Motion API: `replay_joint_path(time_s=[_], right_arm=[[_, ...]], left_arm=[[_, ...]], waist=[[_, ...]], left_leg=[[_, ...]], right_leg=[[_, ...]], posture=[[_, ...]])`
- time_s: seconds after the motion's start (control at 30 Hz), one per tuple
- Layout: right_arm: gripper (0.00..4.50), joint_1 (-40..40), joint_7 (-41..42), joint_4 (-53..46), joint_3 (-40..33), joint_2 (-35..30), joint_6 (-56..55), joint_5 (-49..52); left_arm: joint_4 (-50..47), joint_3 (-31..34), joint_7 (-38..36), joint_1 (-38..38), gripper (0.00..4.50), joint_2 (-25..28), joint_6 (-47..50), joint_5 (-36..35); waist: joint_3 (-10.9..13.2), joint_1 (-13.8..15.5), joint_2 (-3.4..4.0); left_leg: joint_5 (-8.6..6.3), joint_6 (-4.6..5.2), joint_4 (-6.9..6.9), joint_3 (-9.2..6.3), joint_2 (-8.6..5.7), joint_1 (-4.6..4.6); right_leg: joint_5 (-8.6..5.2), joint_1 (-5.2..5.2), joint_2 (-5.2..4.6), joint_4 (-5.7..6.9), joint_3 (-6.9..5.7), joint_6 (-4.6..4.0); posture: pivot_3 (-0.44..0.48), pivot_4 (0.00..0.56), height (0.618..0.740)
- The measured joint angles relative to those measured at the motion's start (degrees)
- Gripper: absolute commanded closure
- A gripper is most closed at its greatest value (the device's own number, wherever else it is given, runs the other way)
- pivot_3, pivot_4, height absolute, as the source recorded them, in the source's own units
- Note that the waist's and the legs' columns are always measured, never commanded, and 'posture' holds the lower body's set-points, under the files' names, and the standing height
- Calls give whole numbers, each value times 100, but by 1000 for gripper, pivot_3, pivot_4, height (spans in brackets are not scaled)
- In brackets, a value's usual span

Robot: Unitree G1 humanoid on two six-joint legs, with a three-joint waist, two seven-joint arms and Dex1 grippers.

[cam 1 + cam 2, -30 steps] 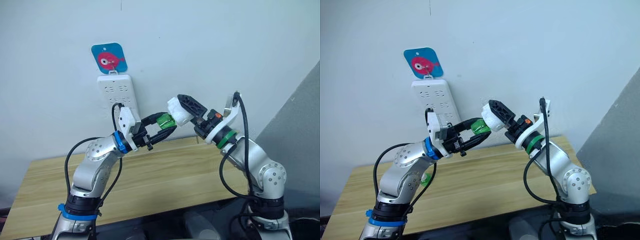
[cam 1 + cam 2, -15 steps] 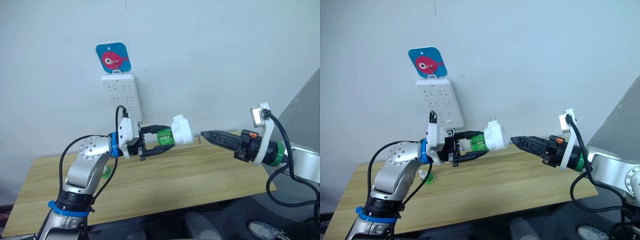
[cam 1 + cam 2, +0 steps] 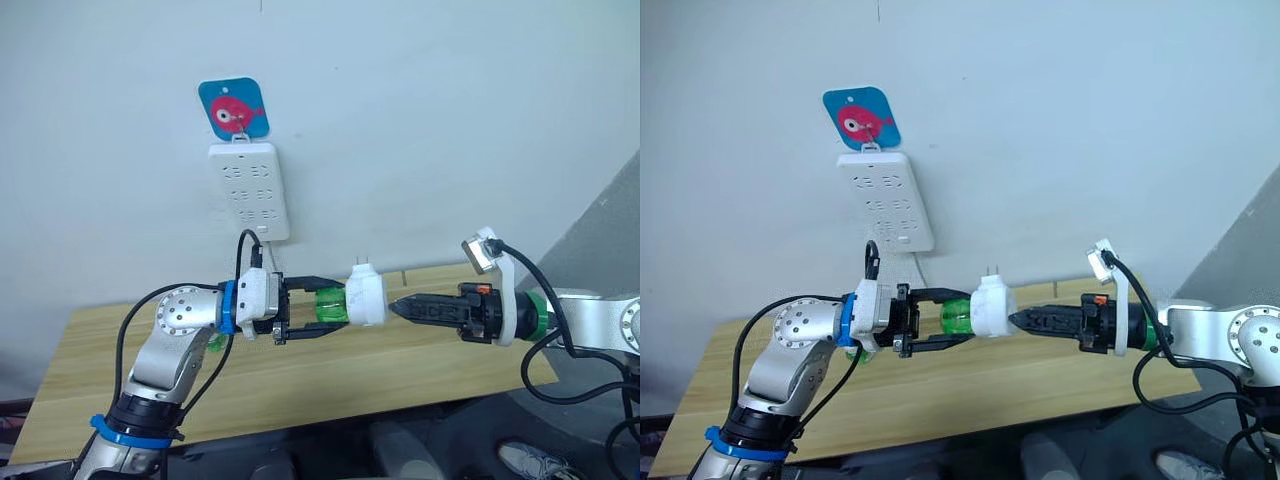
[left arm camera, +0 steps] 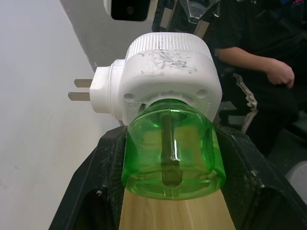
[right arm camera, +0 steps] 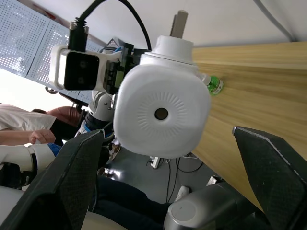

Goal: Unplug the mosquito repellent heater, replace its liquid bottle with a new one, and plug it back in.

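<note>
My left claw grips the green translucent liquid bottle of the small white rounded plastic heater, directly facing my open right claw.

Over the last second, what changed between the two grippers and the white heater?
The right gripper let go of the small white rounded heater, drew back, then brought its open fingers close again. The left gripper kept its hold on the green translucent bottle, lowering the heater, prongs now upward. The white power strip stayed hanging.
</note>
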Motion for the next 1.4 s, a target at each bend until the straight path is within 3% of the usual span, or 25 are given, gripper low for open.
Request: replay_joint_path(time_s=[0.53,0.73,1.13,1.27,1.4], right_arm=[[0,-479,-320,337,683,768,100,0],[1454,-600,-415,550,700,1069,141,-2],[1449,-759,-377,822,690,1184,415,-8],[1449,-766,-375,836,699,1190,475,-10],[1449,-798,-343,822,772,1189,501,-21]], left_arm=[[-210,-54,130,78,2240,45,-6,59],[-275,-68,129,79,2240,62,-36,97],[-281,-57,130,97,2240,92,-97,143],[-494,-86,166,57,2240,287,653,-137],[-803,-152,278,-352,2240,854,2717,-1057]], waist=[[43,43,-17],[46,59,-17],[47,94,-16],[47,122,-16],[52,141,-18]], left_leg=[[0,0,-1,2,2,-16],[0,0,-2,1,2,-17],[-1,1,-2,2,2,-18],[-1,1,-3,0,3,-18],[-1,1,-2,-3,2,-19]], right_leg=[[4,-12,0,-12,2,6],[5,-12,0,-14,1,7],[5,-12,0,-17,1,8],[5,-13,0,-17,-1,8],[5,-14,0,-15,-3,8]], posture=[[-148,110,740],[-144,110,740],[-139,104,740],[-137,104,740],[-137,104,740]])
